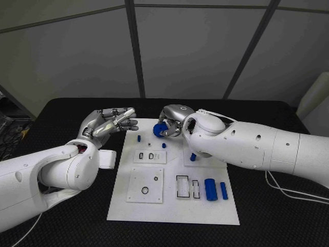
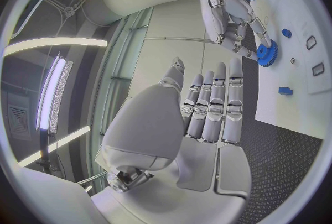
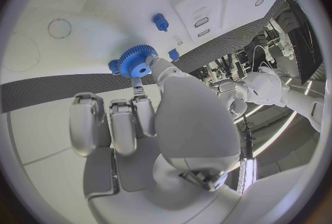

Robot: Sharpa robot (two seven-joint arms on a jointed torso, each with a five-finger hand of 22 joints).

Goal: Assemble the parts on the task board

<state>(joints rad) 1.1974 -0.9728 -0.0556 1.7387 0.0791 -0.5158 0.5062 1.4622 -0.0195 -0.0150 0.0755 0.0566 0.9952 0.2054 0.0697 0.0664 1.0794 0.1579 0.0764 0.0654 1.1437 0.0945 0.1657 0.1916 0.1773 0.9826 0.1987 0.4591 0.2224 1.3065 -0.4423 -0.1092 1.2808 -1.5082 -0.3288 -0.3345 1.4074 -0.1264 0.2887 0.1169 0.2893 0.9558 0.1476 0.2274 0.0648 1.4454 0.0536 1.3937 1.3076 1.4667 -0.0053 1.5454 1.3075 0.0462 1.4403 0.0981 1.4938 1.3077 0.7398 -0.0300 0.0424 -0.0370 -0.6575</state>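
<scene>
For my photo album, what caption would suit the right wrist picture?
The robot's right hand pinches a blue toothed plastic gear above the white task board.

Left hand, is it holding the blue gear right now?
No, the left hand holds nothing; the right hand pinches the blue gear in its fingers.

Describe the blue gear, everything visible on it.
The gear is a small blue toothed wheel, plastic by its look, with fine teeth all round the rim and a round hole through a raised hub. The right hand pinches it between fingertips, off the board surface, above the board's far end. In the right wrist view its flat face turns toward the camera. The left hand hovers beside it, fingers apart, not touching. No damage shows.
</scene>
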